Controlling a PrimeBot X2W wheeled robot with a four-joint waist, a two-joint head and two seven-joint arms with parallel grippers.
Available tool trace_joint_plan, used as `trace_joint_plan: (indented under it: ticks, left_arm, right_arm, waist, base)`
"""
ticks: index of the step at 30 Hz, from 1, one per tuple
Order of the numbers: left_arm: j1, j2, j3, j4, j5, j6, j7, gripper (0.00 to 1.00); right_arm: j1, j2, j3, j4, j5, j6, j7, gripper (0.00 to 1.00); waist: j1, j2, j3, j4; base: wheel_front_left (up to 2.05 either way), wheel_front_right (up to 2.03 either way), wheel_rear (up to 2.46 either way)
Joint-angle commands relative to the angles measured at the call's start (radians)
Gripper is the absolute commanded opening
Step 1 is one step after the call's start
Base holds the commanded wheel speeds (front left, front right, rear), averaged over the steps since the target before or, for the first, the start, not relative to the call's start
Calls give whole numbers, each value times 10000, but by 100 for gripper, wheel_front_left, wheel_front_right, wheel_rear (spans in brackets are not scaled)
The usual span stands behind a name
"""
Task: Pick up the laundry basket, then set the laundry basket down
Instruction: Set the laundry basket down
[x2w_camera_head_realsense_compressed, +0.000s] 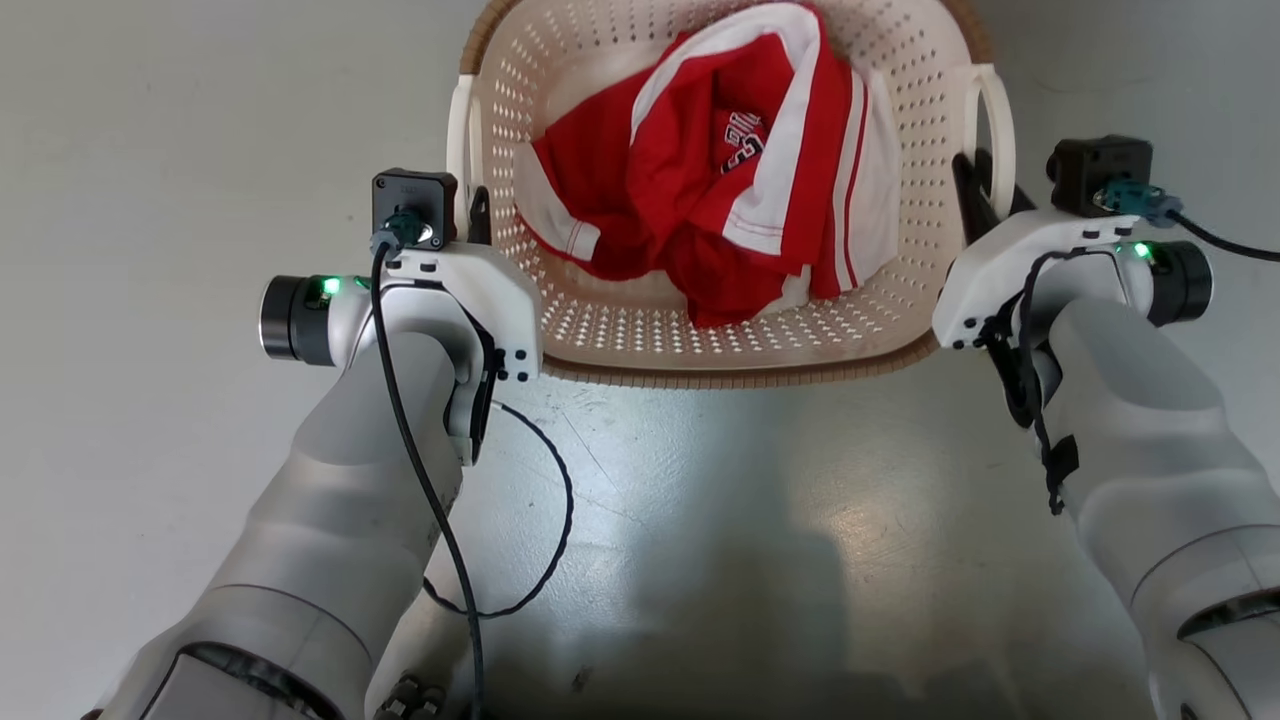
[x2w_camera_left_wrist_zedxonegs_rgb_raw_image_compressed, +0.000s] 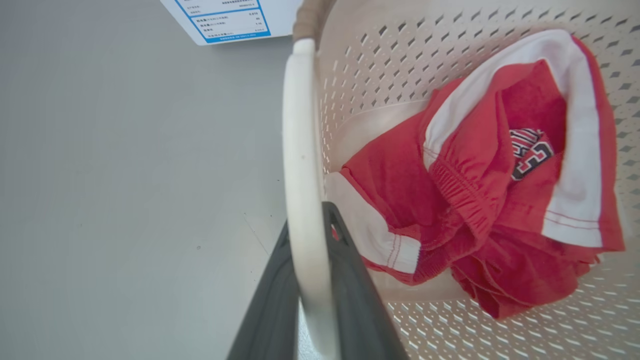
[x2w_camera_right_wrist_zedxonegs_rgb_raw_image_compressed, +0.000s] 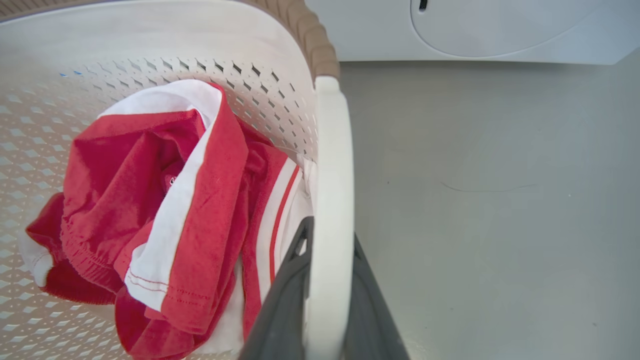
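Laundry basket (x2w_camera_head_realsense_compressed: 650, 335) gripped at both side handles.
The basket filled the upper middle of the head view, with a crumpled red-and-white garment (x2w_camera_head_realsense_compressed: 740, 190) inside it. The left hand (x2w_camera_left_wrist_zedxonegs_rgb_raw_image_compressed: 307, 220) had its two dark fingers closed on either side of the white left handle (x2w_camera_left_wrist_zedxonegs_rgb_raw_image_compressed: 302, 150), low in the middle of its wrist view. The right hand (x2w_camera_right_wrist_zedxonegs_rgb_raw_image_compressed: 330, 230) pinched the right handle (x2w_camera_right_wrist_zedxonegs_rgb_raw_image_compressed: 332, 175) the same way. Grey floor (x2w_camera_head_realsense_compressed: 750, 520) spread below; whether the basket rested on it or hung clear could not be told. A white appliance (x2w_camera_right_wrist_zedxonegs_rgb_raw_image_compressed: 475, 30) crossed the upper right of the right wrist view.
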Motion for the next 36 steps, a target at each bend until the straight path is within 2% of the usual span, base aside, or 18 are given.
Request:
trace_joint_plan:
  ticks: [1,13,14,15,17,18,19,20,21,36]
  left_arm:
    - [-76,328,219,-145,203,82,-137,0]
    - [-154,302,597,-98,749,-5,-137,0]
    - [-155,299,630,-86,775,-9,-137,4]
    - [-152,296,664,-77,797,-12,-137,18]
    - [-132,290,746,-66,821,-10,-137,39]
    - [-113,286,785,-56,827,-7,-137,74]
    - [-93,283,815,-43,838,-10,-137,92]
    - [-74,280,845,-34,845,-16,-137,100]
    - [-58,278,877,-34,856,-13,-137,100]
    - [308,322,1535,-455,1300,-26,-137,100]
  right_arm:
    - [153,277,152,-125,-156,73,-190,0]
    - [178,277,-73,-287,-375,73,-199,0]
    - [185,277,-102,-306,-400,73,-199,0]
    - [193,277,-134,-330,-433,73,-199,2]
    - [224,277,-192,-376,-491,73,-199,22]
    - [241,277,-217,-402,-514,73,-199,42]
    - [258,277,-239,-431,-535,73,-199,65]
    - [276,277,-258,-459,-552,73,-200,91]
    - [292,277,-276,-482,-566,73,-200,100]
    - [651,277,-488,-808,-591,73,-200,100]
  waist:
    - [0,0,56,-10]
    - [0,0,252,-36]
    - [0,0,248,-37]
    - [0,0,241,-36]
    - [0,0,211,-29]
    - [0,0,190,-27]
    - [0,0,165,-26]
    - [0,0,140,-24]
    - [0,0,114,-21]
    - [0,0,-526,-103]
  base:
    - [0,0,0]
    - [0,0,0]
    - [0,0,0]
    - [0,0,0]
    - [0,0,0]
    - [0,0,0]
    - [0,0,0]
    - [0,0,0]
    - [0,0,0]
    - [0,0,0]
